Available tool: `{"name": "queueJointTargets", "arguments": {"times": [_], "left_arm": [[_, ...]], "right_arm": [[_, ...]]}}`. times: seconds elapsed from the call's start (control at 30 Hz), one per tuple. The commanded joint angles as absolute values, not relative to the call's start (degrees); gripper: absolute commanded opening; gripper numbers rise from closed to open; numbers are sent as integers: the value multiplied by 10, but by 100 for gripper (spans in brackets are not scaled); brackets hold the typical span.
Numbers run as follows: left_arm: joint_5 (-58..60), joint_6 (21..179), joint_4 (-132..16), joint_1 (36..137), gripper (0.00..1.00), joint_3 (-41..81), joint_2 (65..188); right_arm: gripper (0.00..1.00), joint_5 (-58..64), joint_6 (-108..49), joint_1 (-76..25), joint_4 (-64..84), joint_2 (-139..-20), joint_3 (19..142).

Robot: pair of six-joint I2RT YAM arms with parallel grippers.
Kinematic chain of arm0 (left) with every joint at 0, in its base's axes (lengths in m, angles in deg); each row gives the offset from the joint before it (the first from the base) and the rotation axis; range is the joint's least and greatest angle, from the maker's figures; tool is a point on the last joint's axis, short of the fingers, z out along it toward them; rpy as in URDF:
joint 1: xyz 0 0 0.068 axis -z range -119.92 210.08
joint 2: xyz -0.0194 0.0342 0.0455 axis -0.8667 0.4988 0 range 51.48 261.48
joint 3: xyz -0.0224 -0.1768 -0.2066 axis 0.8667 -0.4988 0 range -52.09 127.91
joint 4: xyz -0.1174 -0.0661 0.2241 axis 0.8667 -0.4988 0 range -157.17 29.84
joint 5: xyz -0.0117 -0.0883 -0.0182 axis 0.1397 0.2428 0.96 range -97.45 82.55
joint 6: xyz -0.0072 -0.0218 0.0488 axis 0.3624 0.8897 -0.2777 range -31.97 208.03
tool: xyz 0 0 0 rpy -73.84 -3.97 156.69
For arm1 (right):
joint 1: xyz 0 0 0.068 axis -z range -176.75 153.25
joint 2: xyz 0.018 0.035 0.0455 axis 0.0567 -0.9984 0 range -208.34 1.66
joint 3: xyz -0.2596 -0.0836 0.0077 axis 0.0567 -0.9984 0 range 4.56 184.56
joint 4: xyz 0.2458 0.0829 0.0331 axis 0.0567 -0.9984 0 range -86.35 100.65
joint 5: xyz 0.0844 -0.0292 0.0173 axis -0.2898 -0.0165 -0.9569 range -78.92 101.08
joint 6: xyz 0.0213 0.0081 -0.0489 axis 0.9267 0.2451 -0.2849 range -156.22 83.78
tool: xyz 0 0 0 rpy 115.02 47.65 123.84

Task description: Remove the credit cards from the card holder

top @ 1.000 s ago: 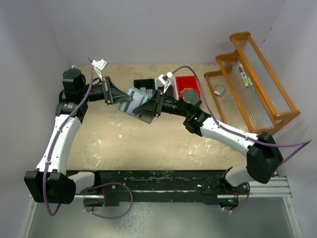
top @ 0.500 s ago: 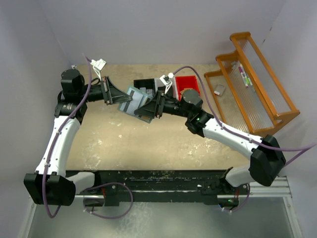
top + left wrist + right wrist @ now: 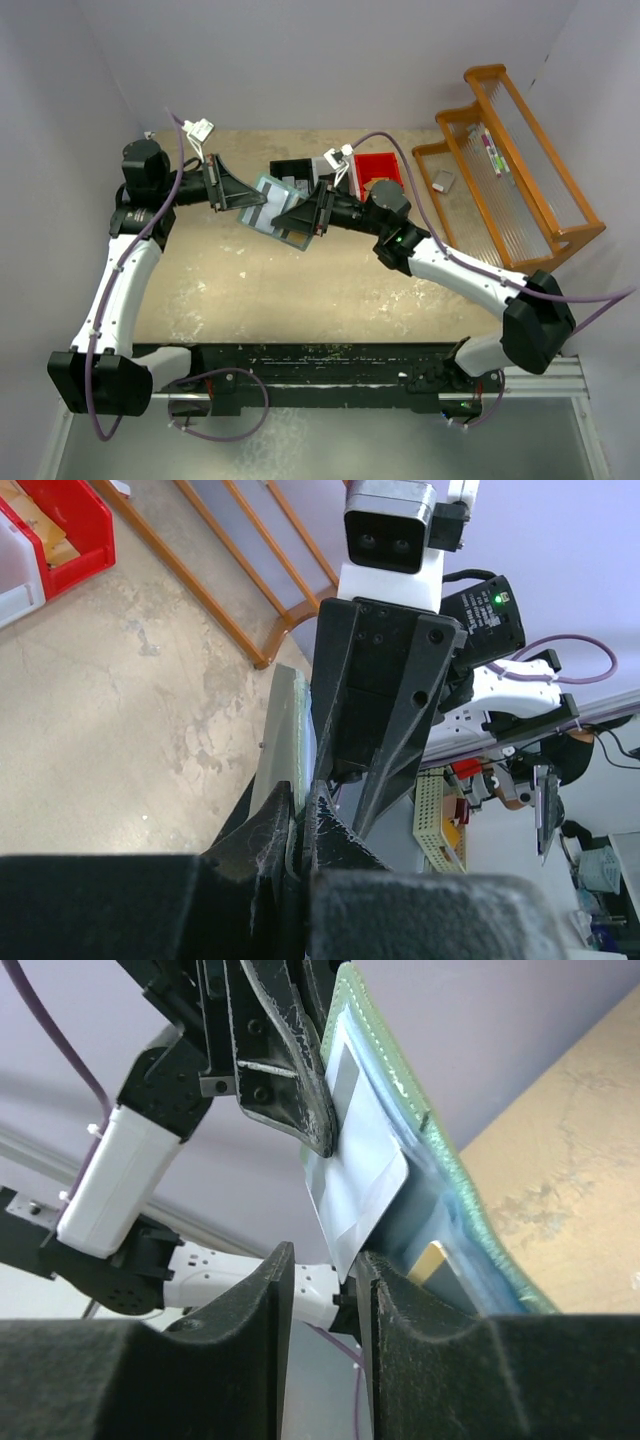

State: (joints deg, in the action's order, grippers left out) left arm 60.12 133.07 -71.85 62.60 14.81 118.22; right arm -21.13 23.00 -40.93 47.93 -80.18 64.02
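The two arms meet in the air over the table [image 3: 300, 290]. The card holder [image 3: 270, 198] hangs between them, up off the table. The left tool [image 3: 243, 200] is shut tight on one edge of the card holder. The right tool [image 3: 303, 215] is at the other side, with its two fingers a little apart.

I think the job has only just begun. No card is free yet. Both cards sit in their slots, so both have to be pulled out.

The view from above shows the big things: both arms, the card holder held up, and the red bin [image 3: 380, 168] behind. It is too far off to show the cards well.

The right wrist view shows much more. There the card holder [image 3: 400, 1070] shows its inside. The grey-white card [image 3: 360, 1165] sticks a good way out of its slot. Its low corner sits in the gap of the right tool [image 3: 325, 1260], but the fingers do not look closed on it. A small bit of the tan-orange card [image 3: 432, 1258] peeks out lower down.

The left wrist view shows only the thin edge of the card holder [image 3: 285, 720], pinched in the left tool [image 3: 297, 805]. No cards show there.
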Motion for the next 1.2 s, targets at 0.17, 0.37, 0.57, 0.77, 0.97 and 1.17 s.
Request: {"name": "queueJointTargets", "arguments": {"times": [0.17,0.37,0.57,0.77,0.97,1.17], "left_arm": [[625,1348,-693,625,0,149,1166],[653,1411,-629,625,15,122,1161],[676,1446,-599,625,14,115,1160],[684,1461,-578,625,5,113,1158],[686,1467,-572,625,1,113,1156],[680,1471,-564,625,2,118,1156]], "right_arm": [[13,-249,319,-406,652,-825,636],[0,-250,327,-405,666,-827,627],[0,-249,328,-401,679,-819,597],[0,-244,335,-395,696,-803,558],[0,-246,332,-393,692,-792,550],[0,-240,322,-391,680,-777,532]]}}
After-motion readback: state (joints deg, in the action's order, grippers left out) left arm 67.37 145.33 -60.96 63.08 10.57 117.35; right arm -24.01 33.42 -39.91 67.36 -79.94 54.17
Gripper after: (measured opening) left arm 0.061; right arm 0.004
